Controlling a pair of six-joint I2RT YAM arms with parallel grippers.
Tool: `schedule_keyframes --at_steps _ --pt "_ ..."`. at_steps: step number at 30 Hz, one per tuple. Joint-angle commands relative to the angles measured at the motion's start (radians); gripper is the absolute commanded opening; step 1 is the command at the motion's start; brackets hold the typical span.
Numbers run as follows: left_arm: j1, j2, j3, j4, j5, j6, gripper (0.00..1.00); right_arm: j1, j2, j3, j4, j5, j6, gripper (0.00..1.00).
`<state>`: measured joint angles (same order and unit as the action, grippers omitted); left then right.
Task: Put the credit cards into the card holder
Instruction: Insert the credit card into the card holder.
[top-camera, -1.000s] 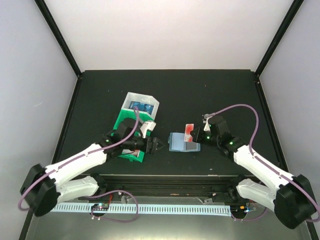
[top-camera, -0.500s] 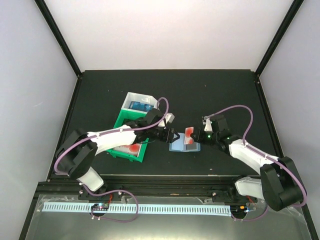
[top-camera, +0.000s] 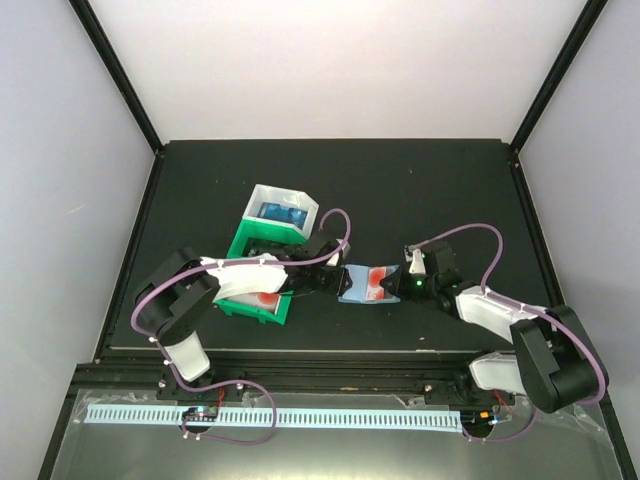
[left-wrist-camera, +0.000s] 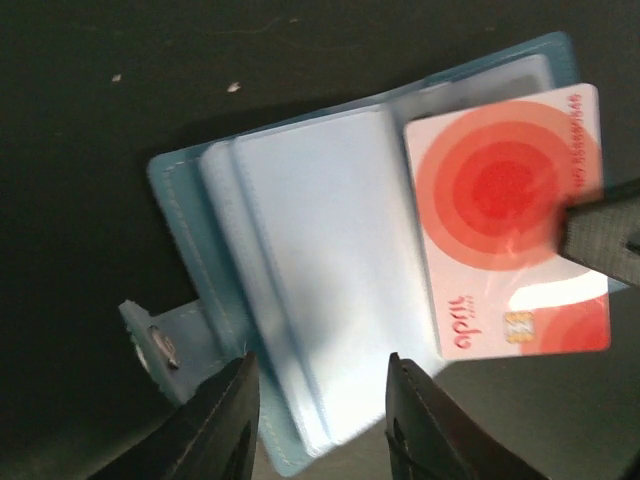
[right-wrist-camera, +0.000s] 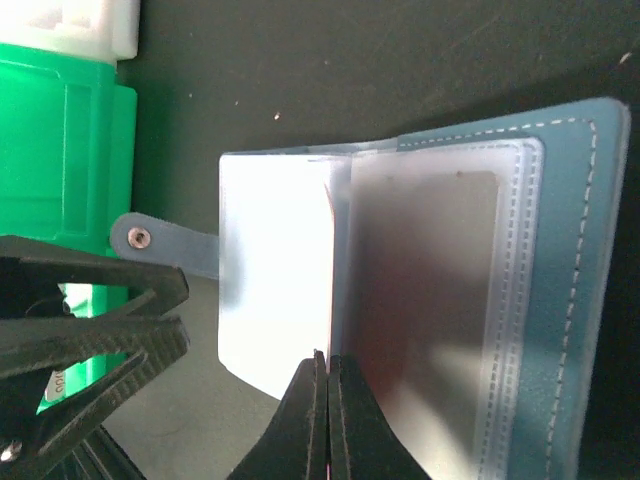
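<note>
The teal card holder lies open on the black table, its clear sleeves up. My right gripper is shut on a red-and-white credit card, held over the holder's right half. In the left wrist view the credit card covers the right sleeves of the card holder. My left gripper is open, its jaws on either side of the near edge of the sleeves, next to the snap tab. The right wrist view shows the card edge-on between the shut fingertips.
A green bin sits left of the holder with a red-and-white card inside. A white bin behind it holds blue cards. The left arm stretches over the green bin.
The left gripper swung right from the green bin to the holder's left edge while its jaws narrowed. The right gripper brought the card down over the holder.
</note>
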<state>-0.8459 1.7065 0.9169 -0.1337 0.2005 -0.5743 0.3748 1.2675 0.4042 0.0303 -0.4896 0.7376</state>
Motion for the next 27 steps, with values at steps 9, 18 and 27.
schedule_keyframes --at_steps 9,18,27 --pt "-0.007 0.086 0.063 -0.118 -0.160 0.000 0.35 -0.009 0.067 -0.022 0.122 -0.074 0.054 0.01" --pt "-0.012 0.099 0.059 -0.123 -0.161 0.002 0.29 -0.021 0.134 -0.017 0.140 -0.033 0.070 0.01" --pt "-0.014 0.109 0.065 -0.125 -0.139 0.006 0.28 -0.020 0.171 -0.034 0.194 -0.011 0.105 0.01"
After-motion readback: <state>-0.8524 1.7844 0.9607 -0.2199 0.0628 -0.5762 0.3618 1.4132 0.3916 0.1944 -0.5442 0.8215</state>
